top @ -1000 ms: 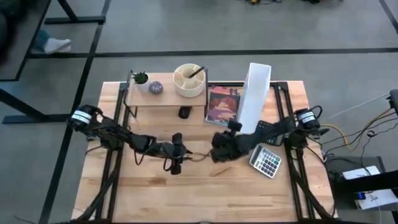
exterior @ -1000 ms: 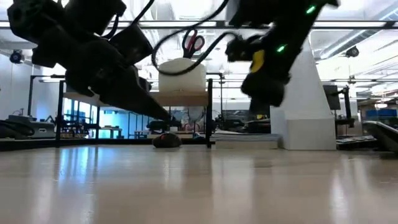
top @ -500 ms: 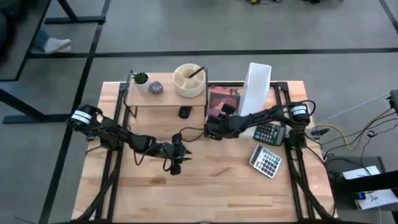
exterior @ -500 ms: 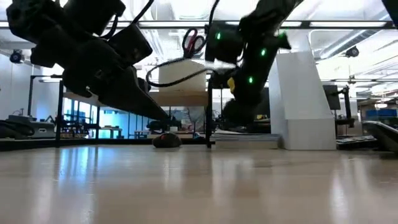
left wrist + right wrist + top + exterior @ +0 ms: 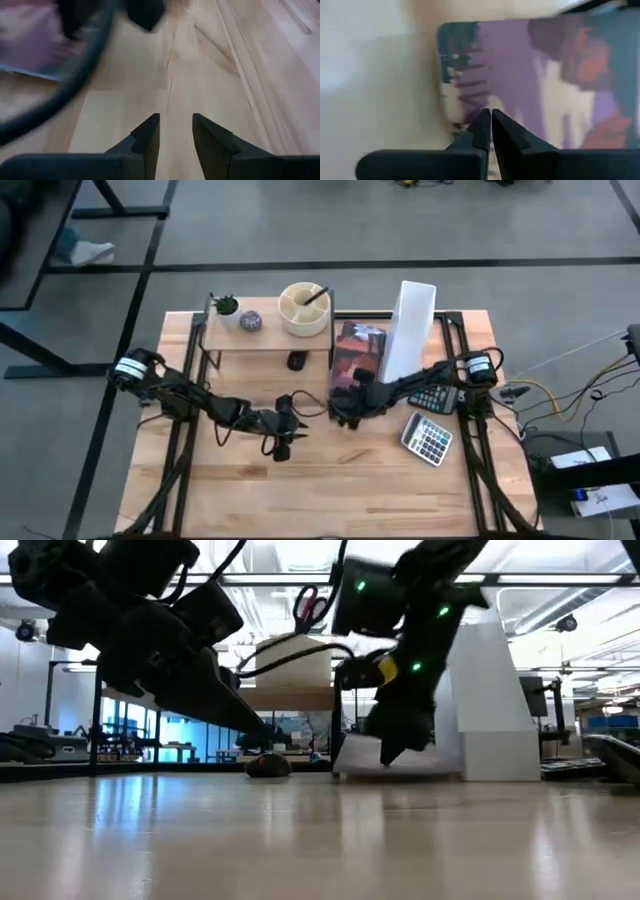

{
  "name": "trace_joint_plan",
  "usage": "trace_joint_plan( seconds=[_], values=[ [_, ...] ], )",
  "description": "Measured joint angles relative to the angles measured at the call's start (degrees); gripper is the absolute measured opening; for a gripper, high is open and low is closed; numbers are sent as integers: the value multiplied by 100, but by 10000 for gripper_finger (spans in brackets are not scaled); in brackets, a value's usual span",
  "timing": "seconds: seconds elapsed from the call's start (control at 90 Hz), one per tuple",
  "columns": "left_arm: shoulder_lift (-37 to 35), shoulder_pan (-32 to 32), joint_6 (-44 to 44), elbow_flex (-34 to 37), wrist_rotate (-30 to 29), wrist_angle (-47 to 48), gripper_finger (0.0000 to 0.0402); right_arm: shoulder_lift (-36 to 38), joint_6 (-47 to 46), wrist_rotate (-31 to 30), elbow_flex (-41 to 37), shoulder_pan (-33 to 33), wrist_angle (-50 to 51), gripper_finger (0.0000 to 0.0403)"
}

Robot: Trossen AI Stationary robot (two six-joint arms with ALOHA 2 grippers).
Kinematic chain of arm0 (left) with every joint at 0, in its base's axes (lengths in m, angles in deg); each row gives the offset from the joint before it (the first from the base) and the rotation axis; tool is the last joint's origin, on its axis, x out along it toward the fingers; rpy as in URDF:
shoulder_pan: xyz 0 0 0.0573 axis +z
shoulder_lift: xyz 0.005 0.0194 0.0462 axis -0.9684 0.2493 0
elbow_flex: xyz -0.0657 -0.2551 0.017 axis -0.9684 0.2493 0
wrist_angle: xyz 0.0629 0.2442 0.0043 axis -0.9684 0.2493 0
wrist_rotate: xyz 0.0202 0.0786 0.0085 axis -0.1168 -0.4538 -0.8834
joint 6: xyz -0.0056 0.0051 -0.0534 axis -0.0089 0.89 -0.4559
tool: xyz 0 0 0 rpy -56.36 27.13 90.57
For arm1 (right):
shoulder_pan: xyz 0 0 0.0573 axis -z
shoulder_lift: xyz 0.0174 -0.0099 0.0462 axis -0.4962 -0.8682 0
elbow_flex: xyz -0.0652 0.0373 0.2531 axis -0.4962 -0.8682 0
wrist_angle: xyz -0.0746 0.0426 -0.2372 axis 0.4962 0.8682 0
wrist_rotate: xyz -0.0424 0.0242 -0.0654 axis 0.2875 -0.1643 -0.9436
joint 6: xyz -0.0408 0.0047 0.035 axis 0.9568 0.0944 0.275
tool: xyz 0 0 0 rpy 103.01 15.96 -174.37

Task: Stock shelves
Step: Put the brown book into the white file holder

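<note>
Crowded back edge here: a white file holder (image 5: 408,330) stands upright beside the shelves (image 5: 262,340), a calculator (image 5: 428,438) lies near the right edge of the table (image 5: 380,490). The shelves, a light-wood board on thin black legs, sit at the back left, carrying a small potted plant (image 5: 227,307) and a round cream organizer (image 5: 304,308), with a dark, mouse-like object (image 5: 296,361) underneath. Right pincer (image 5: 491,131) is clenched on the near edge of a purple-covered book (image 5: 356,352), it seems. Left pincer (image 5: 174,134) hovers over bare wood, fingers slightly parted, holding nothing.
</note>
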Motion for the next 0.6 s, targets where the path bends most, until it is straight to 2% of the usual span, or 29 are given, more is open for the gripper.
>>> trace_joint_plan(
  seconds=[0.244,0.322,0.489,0.6],
  values=[
    [65,54,533,-5,-808,-611,98,148,0,-133,156,-818,145,1],
    [109,141,625,-53,-840,-757,98,162,0,-17,231,-1084,211,10],
    [452,339,669,-302,-700,-743,98,160,-144,148,375,-1629,1080,62],
    [874,427,781,-552,-677,-743,98,160,-506,-252,410,-1895,2060,112]
  ],
)
